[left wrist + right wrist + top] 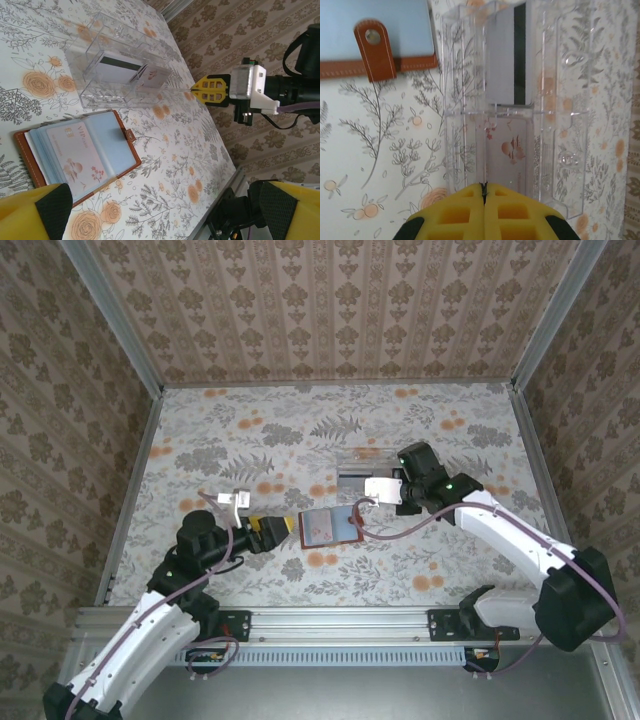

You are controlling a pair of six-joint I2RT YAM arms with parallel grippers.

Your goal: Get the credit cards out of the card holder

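From the overhead view I see the card holder (330, 525) lying open on the floral table (250, 430), just below the middle of the frame. The left gripper (280, 527) sits close to its left edge, not touching it. In the left wrist view that gripper's yellow fingers (35, 212) stand in the two bottom corners, spread wide with nothing between them. The holder lies at lower left there, its brown border around grey-blue pockets. One pale pink card (75, 152) with a small flower print still sits in the top pocket, and the clasp strap (129, 134) pokes out from the holder's right edge.

The clear tray (85, 45) is above the holder in that frame, only a narrow gap away from it. Two cards stand inside it: a grey card with a dark stripe (117, 67), and to its right a pale card with a reddish print (152, 77).

The right gripper (484, 186) is at the bottom centre of its own wrist view. Its yellow pads are pressed together along a thin seam, and I see nothing caught in it. Its tips sit at the near end of the tray, over the end compartment that holds the printed card. I cannot tell whether they touch the plastic. The striped card stands in the farther compartment, toward the top of that frame.
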